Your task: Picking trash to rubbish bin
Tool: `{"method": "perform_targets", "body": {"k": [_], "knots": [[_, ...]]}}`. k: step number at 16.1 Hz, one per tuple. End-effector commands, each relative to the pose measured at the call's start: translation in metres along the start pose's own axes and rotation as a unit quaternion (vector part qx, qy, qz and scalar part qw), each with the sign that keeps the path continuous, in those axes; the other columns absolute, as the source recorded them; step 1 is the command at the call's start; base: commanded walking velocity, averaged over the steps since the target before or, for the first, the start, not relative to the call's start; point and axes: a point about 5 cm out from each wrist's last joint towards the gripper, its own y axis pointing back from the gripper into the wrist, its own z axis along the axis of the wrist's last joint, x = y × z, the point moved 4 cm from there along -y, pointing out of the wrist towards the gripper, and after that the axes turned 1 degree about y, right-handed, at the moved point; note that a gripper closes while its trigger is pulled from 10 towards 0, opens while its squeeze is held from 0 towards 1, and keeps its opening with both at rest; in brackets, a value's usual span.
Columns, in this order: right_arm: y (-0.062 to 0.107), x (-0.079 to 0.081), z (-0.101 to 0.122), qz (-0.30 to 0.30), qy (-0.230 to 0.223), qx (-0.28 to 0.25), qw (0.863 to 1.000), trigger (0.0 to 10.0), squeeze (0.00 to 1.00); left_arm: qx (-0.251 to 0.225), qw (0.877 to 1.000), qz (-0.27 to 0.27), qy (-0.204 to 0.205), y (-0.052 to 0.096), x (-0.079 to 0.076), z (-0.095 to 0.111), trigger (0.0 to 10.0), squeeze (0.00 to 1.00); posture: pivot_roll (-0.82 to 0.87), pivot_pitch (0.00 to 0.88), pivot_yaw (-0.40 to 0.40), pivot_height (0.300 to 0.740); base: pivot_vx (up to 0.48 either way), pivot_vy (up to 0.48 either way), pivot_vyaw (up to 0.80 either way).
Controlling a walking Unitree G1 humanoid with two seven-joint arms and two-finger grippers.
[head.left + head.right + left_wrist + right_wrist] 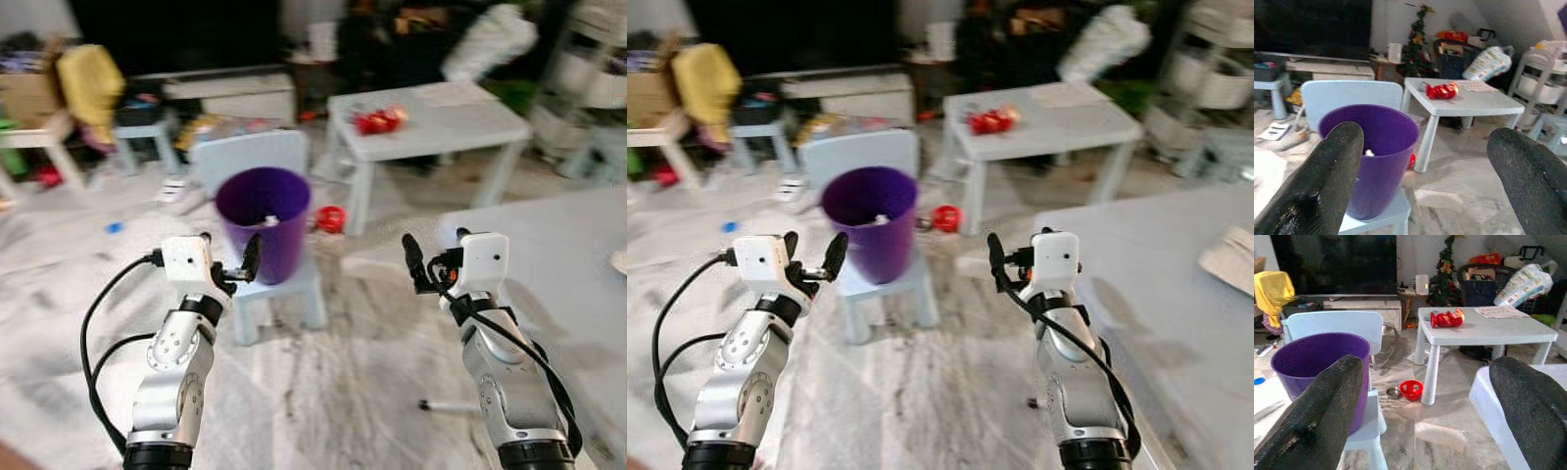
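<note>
Motion blur softens the room. The left gripper (235, 262) hovers with fingers spread wide and empty beside the purple bin (263, 221), which stands on a small chair (282, 287); something white inside is unclear. The right gripper (431, 257), equally spread, holds nothing. A red wrapper (1447, 317) lies near the white table's (1508, 333) left edge.

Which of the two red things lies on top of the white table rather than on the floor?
The red snack packet lies on the white table. The red bowl sits on the floor beside the table leg.

Even indoor light; eye views prob. motion-blurred, esp. edges.
</note>
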Motion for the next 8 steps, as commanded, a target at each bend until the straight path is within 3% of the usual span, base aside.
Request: {"method": "perform_targets", "body": {"k": [1, 8], "knots": [[-0.0023, 0.0021, 0.0036, 0.003, -0.001, -0.006, 1.0, 10.0, 0.0, 0.0, 1.0, -0.001, -0.003, -0.0013, 0.0011, 0.0015, 10.0, 0.0, -0.01, 0.0, 0.004, 0.74, 0.0, 0.0, -0.8], [-0.0038, 0.0022, 0.0046, 0.003, -0.001, -0.008, 1.0, 10.0, 0.0, -0.001, 1.0, -0.008, -0.001, -0.003, -0.0008, 0.0017, 10.0, 0.0, -0.01, 0.0, 0.004, 0.74, 0.0, 0.0, -0.8]]}}
